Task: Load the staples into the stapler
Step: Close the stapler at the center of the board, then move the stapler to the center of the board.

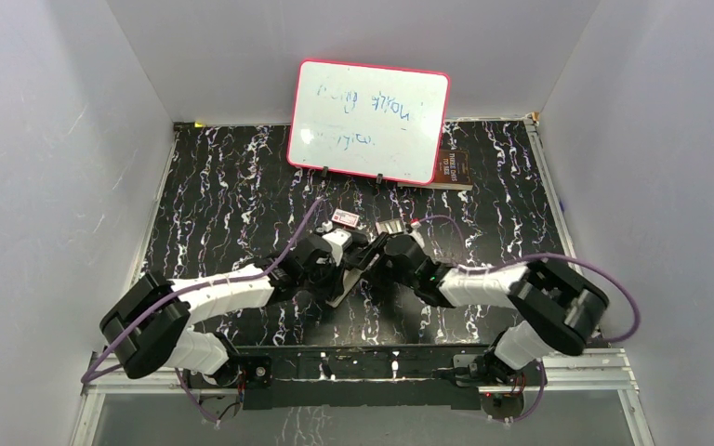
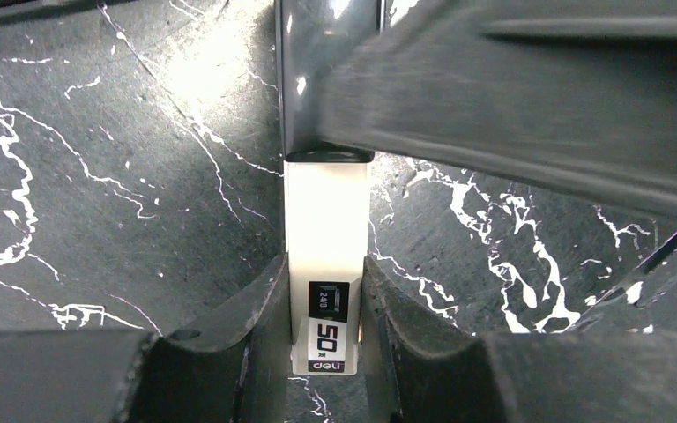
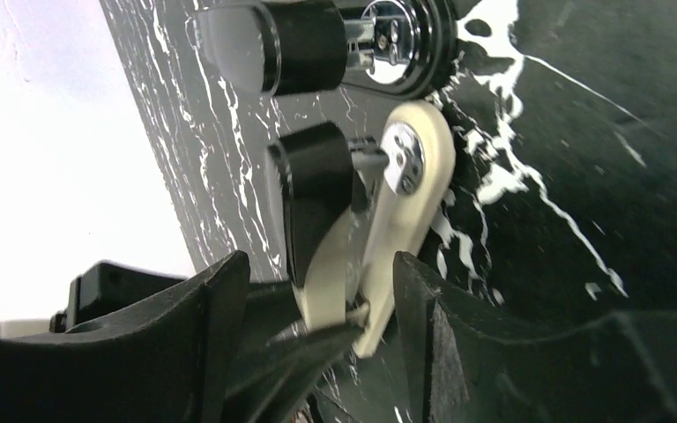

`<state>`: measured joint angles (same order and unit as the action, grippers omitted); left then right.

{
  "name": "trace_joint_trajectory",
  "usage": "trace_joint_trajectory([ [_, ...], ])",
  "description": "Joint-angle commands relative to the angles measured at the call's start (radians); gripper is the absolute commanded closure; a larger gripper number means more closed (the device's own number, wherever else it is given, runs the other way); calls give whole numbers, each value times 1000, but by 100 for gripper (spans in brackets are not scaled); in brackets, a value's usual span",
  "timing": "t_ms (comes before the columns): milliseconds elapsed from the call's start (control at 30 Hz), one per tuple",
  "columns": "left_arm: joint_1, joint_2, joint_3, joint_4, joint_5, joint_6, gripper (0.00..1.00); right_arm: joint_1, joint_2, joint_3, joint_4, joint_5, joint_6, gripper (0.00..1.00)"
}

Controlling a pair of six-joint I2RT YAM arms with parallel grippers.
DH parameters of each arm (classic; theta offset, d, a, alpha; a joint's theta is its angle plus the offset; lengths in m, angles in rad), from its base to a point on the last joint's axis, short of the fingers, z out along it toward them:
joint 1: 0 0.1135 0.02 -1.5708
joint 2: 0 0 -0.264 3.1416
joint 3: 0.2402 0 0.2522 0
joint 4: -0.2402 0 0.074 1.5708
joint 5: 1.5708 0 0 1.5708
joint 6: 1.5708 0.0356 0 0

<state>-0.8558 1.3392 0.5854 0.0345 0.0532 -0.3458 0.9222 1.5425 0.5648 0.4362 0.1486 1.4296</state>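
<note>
The slim black stapler [image 1: 346, 283] lies at the middle of the table with both arms meeting over it. My left gripper [image 2: 324, 278] is shut on the stapler's pale shiny base [image 2: 326, 220], at its "50 deli" label. A black half [image 2: 326, 79] runs on beyond it, and a blurred black part crosses the upper right. My right gripper [image 3: 317, 286] stands open astride the front end [image 3: 401, 203], where pale metal plates and a black lever rise between the fingers. The right finger [image 3: 419, 326] is against a plate, and a gap shows at the left finger. The staples lie in strips just behind the grippers.
A small white box with a red label [image 1: 345, 218] and the strips of staples [image 1: 392, 228] lie just behind the grippers. A red-framed whiteboard [image 1: 369, 121] leans at the back, with a brown book [image 1: 453, 167] beside it. White walls close in on three sides.
</note>
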Motion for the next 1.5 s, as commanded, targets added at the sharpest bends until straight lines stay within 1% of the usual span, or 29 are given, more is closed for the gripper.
trace_joint_trajectory([
  [0, -8, 12, 60, -116, -10, 122, 100, -4, -212, -73, -124, 73, -93, 30],
  [100, -7, 3, 82, -145, 26, 241, 100, -4, -394, -134, -234, 144, -173, 29],
  [233, -7, -14, 89, -136, 177, 471, 97, -4, -652, -229, -334, 301, -296, 27],
  [300, -7, -3, 98, -121, 232, 576, 96, -4, -776, -276, -357, 371, -352, 26],
  [367, -6, 36, 127, -114, 264, 658, 95, -5, -885, -297, -369, 419, -402, 24],
  [433, -7, 112, 162, -93, 291, 727, 95, -4, -972, -310, -363, 446, -454, 24],
  [533, -8, 246, 250, -50, 311, 779, 95, -5, -1053, -309, -390, 502, -483, 24],
  [600, -8, 358, 332, -23, 326, 800, 93, -5, -1087, -293, -422, 540, -497, 23],
  [667, -9, 438, 397, -3, 327, 826, 88, -5, -1116, -280, -446, 564, -510, 23],
  [767, -10, 487, 458, 16, 326, 864, 74, -5, -1160, -273, -453, 575, -549, 23],
  [800, -10, 487, 468, 19, 328, 875, 61, -5, -1170, -270, -460, 578, -558, 23],
  [867, -10, 468, 470, 23, 333, 898, 40, -5, -1186, -267, -473, 579, -569, 23],
  [933, -10, 427, 465, 9, 341, 918, 28, -5, -1195, -267, -479, 581, -571, 23],
  [967, -10, 402, 453, 8, 344, 926, 20, -5, -1199, -269, -479, 581, -571, 23],
  [1000, -9, 369, 442, 3, 342, 938, 16, -5, -1200, -272, -478, 581, -571, 23],
  [1067, -7, 295, 412, -14, 344, 978, 13, -3, -1196, -278, -464, 569, -573, 23],
  [1167, 8, 173, 365, -44, 361, 1034, 12, -5, -1177, -286, -438, 542, -573, 23],
  [1233, 54, 115, 341, -70, 381, 1048, 12, -5, -1161, -287, -423, 519, -597, 23],
  [1267, 96, 90, 336, -83, 403, 1052, 12, -5, -1152, -287, -413, 505, -611, 23],
  [1367, 217, 69, 327, -83, 457, 1071, 12, -3, -1133, -295, -378, 452, -652, 23],
  [1467, 293, 117, 352, -90, 500, 1126, 12, -3, -1115, -303, -346, 407, -672, 23],
])
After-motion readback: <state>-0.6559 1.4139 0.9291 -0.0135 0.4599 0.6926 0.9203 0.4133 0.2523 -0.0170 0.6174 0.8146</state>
